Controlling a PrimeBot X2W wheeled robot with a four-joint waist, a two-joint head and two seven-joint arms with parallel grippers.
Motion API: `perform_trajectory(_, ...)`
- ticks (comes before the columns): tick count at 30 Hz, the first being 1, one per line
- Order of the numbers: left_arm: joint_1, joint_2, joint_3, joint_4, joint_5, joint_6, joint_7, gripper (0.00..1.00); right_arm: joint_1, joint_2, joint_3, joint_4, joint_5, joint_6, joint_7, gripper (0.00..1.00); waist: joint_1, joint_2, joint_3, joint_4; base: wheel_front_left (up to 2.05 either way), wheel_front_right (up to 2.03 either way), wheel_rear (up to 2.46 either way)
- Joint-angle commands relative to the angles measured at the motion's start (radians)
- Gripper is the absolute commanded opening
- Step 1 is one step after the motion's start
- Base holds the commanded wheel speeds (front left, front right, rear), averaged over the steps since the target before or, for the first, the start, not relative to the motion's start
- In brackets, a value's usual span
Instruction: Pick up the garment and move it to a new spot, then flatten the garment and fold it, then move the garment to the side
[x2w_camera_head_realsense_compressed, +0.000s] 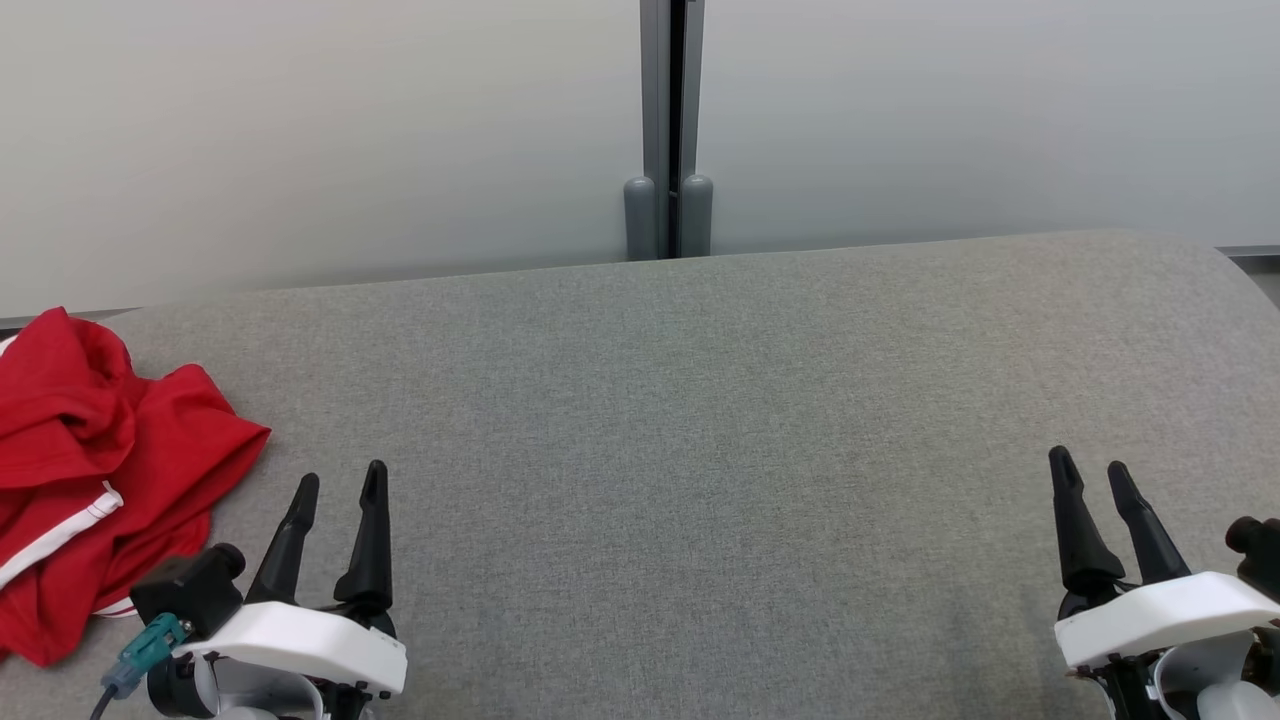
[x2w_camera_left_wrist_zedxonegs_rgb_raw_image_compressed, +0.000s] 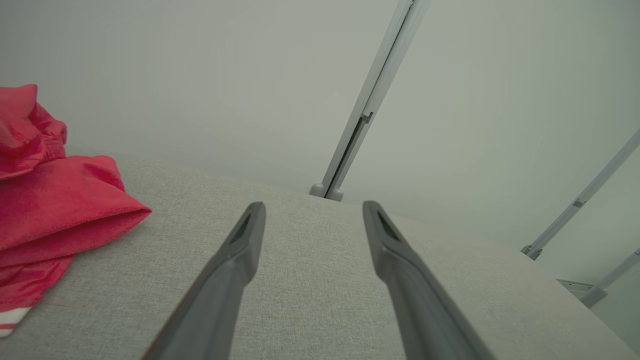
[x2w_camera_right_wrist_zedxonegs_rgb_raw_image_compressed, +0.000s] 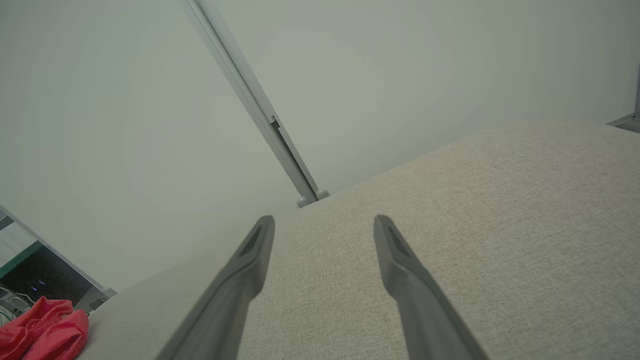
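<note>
Heaped at the left edge of the grey upholstered surface (x2w_camera_head_realsense_compressed: 700, 450): the red garment (x2w_camera_head_realsense_compressed: 90, 470), just to the left of the left gripper (x2w_camera_head_realsense_compressed: 342, 474), fingers clear of it, and well apart from the right gripper (x2w_camera_head_realsense_compressed: 1088, 462) near the right edge. Both sets of jaws spread wide, holding nothing. Soft, rumpled cloth with deep folds and a white stripe across it. Coarse woven covering underneath, flat, rounded at the far corners. Long, tapered dark fingers on white housings.
</note>
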Motion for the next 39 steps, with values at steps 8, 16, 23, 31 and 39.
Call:
perform_trajectory(8, -0.005, 0.014, -0.006, 0.021, 0.096, 0.026, -0.027, 1.0, -0.007, -0.011, 0.012, -0.005, -0.117, 0.001, -0.01, 1.0, 0.0, 0.0, -0.004, -0.001, 0.0, 0.0, 0.0)
perform_trajectory(16, 0.0, 0.016, -0.01, 0.035, 0.158, 0.043, -0.043, 1.0, 0.003, -0.008, 0.018, -0.016, -0.191, 0.001, -0.021, 1.0, 0.0, 0.0, -0.007, -0.001, 0.0, 0.0, 0.0)
perform_trajectory(23, 0.004, 0.017, -0.013, 0.042, 0.212, 0.057, -0.059, 1.0, 0.012, -0.01, 0.024, -0.026, -0.246, 0.0, -0.029, 1.0, 0.0, 0.0, -0.011, -0.001, 0.0, 0.0, 0.0)
perform_trajectory(31, 0.004, 0.022, -0.019, 0.058, 0.275, 0.064, -0.079, 1.0, 0.022, -0.015, 0.037, -0.035, -0.299, 0.001, -0.029, 1.0, 0.0, 0.0, -0.014, -0.001, 0.0, 0.0, 0.0)
perform_trajectory(39, 0.011, 0.025, -0.027, 0.064, 0.331, 0.069, -0.094, 1.0, 0.028, -0.009, 0.041, -0.034, -0.342, 0.001, -0.034, 1.0, 0.0, 0.0, -0.018, -0.003, 0.0, 0.0, 0.0)
